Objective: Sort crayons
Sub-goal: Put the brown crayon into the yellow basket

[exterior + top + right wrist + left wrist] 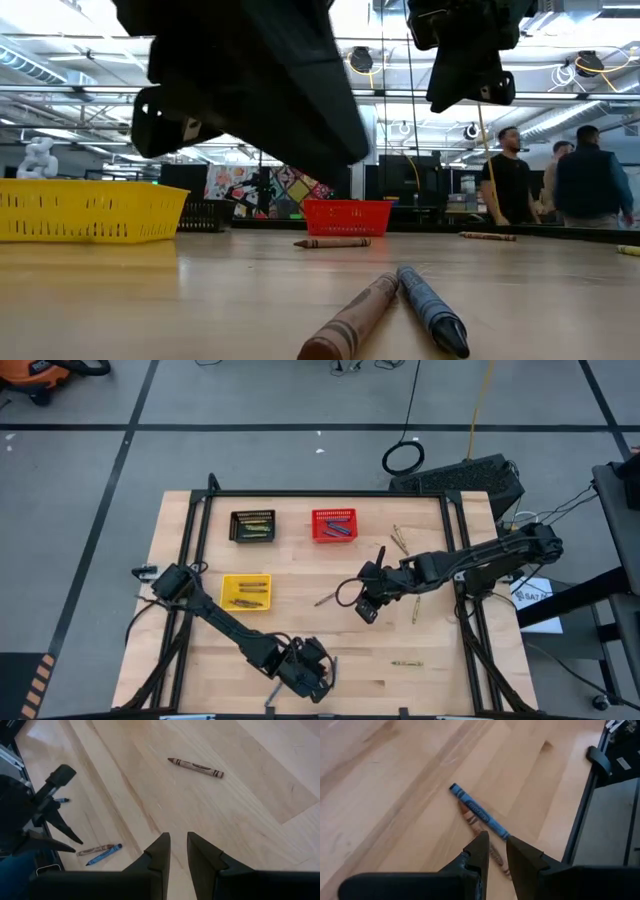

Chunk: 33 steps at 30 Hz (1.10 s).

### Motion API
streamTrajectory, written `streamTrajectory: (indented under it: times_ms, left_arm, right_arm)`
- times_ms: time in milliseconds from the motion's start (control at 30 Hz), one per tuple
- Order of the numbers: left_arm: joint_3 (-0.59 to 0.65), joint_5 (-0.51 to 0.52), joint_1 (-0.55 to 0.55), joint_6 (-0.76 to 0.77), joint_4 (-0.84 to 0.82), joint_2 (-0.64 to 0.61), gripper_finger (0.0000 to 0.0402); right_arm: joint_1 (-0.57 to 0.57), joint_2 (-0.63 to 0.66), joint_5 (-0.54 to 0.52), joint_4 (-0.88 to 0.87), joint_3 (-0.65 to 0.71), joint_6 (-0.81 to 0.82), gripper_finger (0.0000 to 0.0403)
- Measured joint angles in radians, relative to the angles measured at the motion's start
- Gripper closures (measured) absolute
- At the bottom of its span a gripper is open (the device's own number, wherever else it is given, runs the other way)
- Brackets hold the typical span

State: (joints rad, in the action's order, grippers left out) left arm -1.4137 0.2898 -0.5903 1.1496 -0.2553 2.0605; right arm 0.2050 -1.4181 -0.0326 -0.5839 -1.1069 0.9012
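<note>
A blue crayon (479, 811) lies partly over a brown crayon (468, 815) on the wood table near its front edge; both also show in the low view, the blue crayon (432, 310) beside the brown crayon (350, 320). My left gripper (497, 840) hovers just above them, narrowly open, with its fingers on either side of the brown crayon. Near the table's middle my right gripper (175, 840) stands narrowly open and empty above the table. A second brown crayon (196, 767) lies on the table ahead of it.
A black basket (252, 526) and a red basket (334, 525) stand at the back, and a yellow basket (246, 591) at mid-left; all three hold crayons. Loose yellow-green crayons (405, 663) lie on the right half. People stand in the room beyond the table's far right.
</note>
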Motion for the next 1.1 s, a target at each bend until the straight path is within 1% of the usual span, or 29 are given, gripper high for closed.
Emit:
streamTrajectory:
  times_ms: [433, 633, 1100]
  left_arm:
    - [-0.075, 0.003, 0.002, -0.003, -0.005, 0.096, 0.0329]
    - [-0.080, 0.011, 0.003, 0.023, -0.079, 0.098, 0.0329]
    - [-0.080, 0.015, 0.003, 0.023, -0.066, 0.097, 0.0329]
  right_arm:
    - [0.000, 0.000, 0.000, 0.003, 0.000, -0.027, 0.0351]
    - [0.000, 0.000, 0.000, 0.003, 0.000, -0.028, 0.0351]
    - [0.000, 0.000, 0.000, 0.004, 0.000, -0.031, 0.0351]
